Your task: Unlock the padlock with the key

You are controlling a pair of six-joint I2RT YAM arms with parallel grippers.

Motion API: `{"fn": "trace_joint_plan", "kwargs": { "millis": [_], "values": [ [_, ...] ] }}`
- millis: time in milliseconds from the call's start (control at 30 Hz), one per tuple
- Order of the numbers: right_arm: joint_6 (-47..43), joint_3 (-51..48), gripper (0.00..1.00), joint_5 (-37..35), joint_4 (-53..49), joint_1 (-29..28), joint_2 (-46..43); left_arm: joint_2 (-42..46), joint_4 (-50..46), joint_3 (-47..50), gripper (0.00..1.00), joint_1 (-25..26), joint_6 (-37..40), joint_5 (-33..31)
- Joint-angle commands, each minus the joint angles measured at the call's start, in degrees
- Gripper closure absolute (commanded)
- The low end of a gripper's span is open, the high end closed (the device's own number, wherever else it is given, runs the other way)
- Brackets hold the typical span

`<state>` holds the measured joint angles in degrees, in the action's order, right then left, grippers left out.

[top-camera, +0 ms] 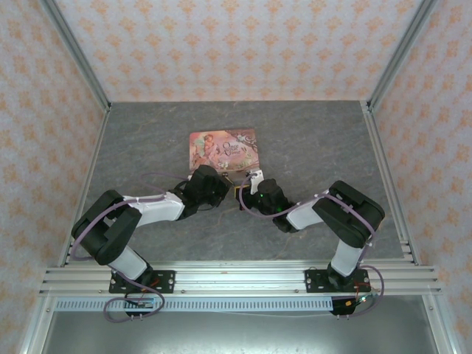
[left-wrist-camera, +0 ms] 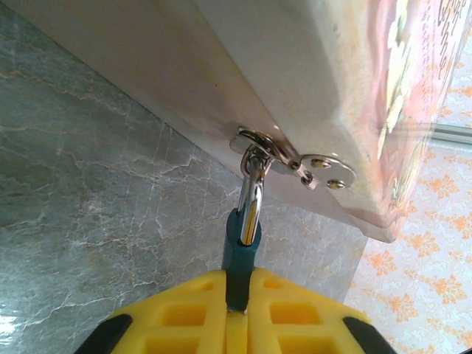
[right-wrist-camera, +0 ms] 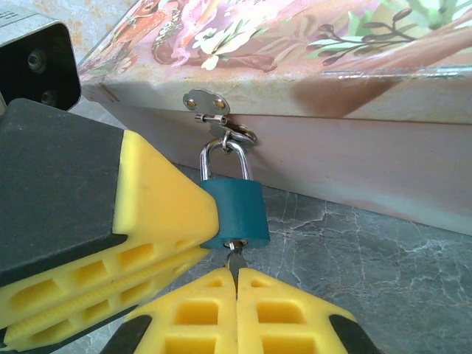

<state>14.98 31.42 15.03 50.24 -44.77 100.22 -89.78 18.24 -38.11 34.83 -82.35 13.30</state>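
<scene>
The small teal padlock hangs by its shiny shackle from the metal hasp on the front wall of the pink illustrated tin. My left gripper is around the padlock's body, its yellow fingers reaching in from the left in the right wrist view. My right gripper is shut on the key, whose metal blade sits in the keyhole under the padlock. In the top view both grippers meet just in front of the tin, left and right.
The tin lies flat on the grey marbled table, its front wall close above both grippers. Patterned walls and aluminium frame posts enclose the table on the left, back and right.
</scene>
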Motion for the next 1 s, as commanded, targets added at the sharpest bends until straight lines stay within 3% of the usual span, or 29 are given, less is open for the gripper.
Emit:
{"fn": "trace_joint_plan", "kwargs": {
  "millis": [0,333,567,800,967],
  "values": [
    [-0.1,2.0,1.00,0.2,1.3,0.4,-0.6,0.2,-3.8,0.8,0.84,-0.4,1.0,0.5],
    [1.4,3.0,1.00,0.4,-0.7,0.4,-0.1,4.7,-7.3,1.9,0.62,-1.5,3.0,0.2],
    [5.9,3.0,1.00,1.8,1.6,0.4,1.1,14.9,-16.1,1.2,0.33,-4.2,9.0,-1.5],
    [10.9,1.9,1.00,2.4,5.8,0.5,2.7,23.0,-25.4,-0.9,0.21,-12.2,15.2,-0.4],
    [16.7,0.9,1.00,2.4,7.3,0.6,2.6,21.8,-32.5,-7.3,0.11,-21.1,26.6,2.3]
  ]
}}
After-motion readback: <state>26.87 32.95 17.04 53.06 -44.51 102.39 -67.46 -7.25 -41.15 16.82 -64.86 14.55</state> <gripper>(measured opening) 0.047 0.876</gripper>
